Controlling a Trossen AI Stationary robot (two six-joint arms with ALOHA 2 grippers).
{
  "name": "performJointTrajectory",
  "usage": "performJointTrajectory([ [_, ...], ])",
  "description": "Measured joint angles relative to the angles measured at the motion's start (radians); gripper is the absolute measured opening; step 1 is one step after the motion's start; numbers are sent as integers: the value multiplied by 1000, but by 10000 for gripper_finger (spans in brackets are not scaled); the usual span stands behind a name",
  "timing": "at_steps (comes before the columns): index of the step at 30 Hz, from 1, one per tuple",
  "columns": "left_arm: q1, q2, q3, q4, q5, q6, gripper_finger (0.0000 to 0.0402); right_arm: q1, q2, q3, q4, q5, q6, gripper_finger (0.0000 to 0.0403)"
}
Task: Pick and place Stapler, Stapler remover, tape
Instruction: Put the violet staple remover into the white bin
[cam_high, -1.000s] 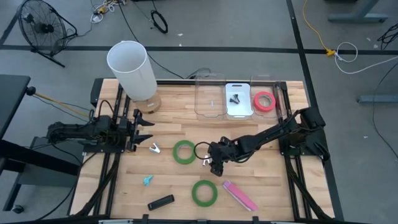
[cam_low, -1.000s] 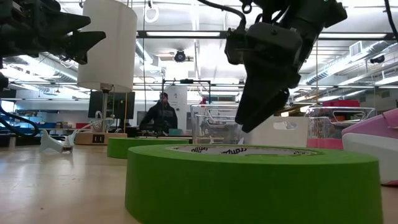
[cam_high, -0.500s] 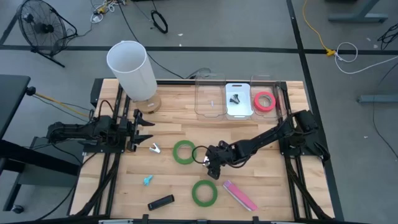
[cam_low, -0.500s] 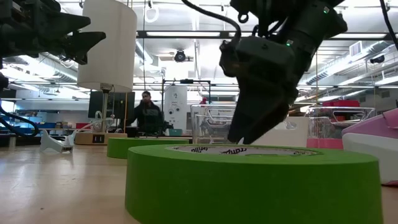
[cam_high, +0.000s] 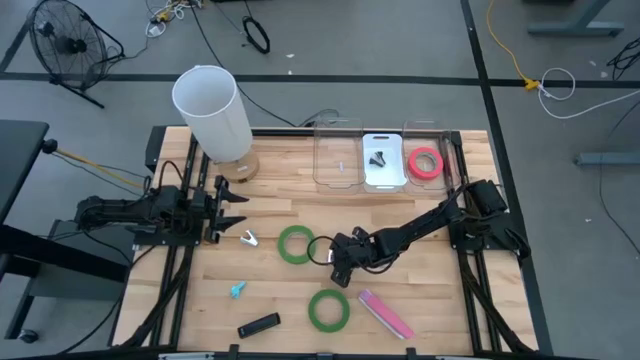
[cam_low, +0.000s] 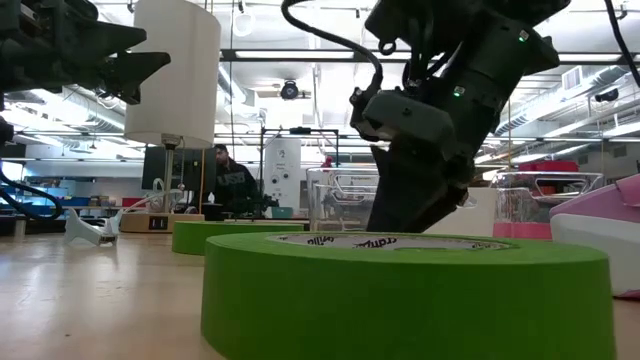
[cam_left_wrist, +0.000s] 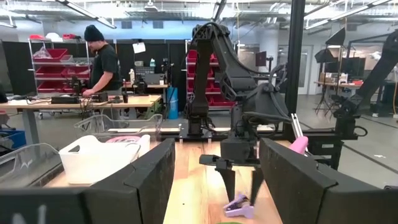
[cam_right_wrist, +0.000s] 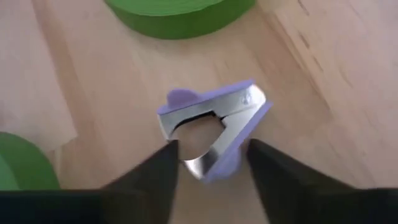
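A purple staple remover (cam_right_wrist: 214, 127) lies on the wooden table, jaws open, between two green tape rolls (cam_high: 296, 244) (cam_high: 328, 309). My right gripper (cam_high: 338, 268) is low over it and open, one finger on each side of the remover (cam_right_wrist: 211, 155). A red tape roll (cam_high: 425, 162) lies in a clear bin at the far edge. A pink stapler (cam_high: 385, 314) and a black stapler (cam_high: 259, 325) lie near the front edge. My left gripper (cam_high: 235, 207) waits open at the table's left. It also shows in the left wrist view (cam_left_wrist: 214, 186). My right gripper comes at the purple staple remover from above, slanting down. Its fingers (cam_right_wrist: 158, 177) stand beside the remover's two sides near its jaw end. I cannot tell whether they touch it. The remover lies flat on the table.
A white lamp (cam_high: 212, 110) stands at the far left. Clear bins (cam_high: 338, 155) and a white tray holding a black remover (cam_high: 378, 157) line the far edge. A white remover (cam_high: 247, 238) and a teal one (cam_high: 237, 290) lie left of the tapes. A person (cam_left_wrist: 102, 62) is in the room behind.
My right gripper has come down toward the table over the purple staple remover, drifting slightly toward the table's left, so its fingers now straddle the remover. The remover has stayed in place.
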Motion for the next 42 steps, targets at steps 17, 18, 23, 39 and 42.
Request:
performJointTrajectory([
  [17,0,0,0,0,0,0,236,-14,-76,-3,-67,3,-72,41],
  [18,0,0,0,0,0,0,236,-18,-95,-3,-87,14,-75,41],
  [23,0,0,0,1,0,0,236,-39,-189,-3,-180,60,-117,41],
  [39,0,0,0,0,0,-1,236,-306,-544,-2,-575,222,-245,41],
  [42,0,0,0,0,0,0,236,-396,-563,-2,-581,223,-301,41],
])
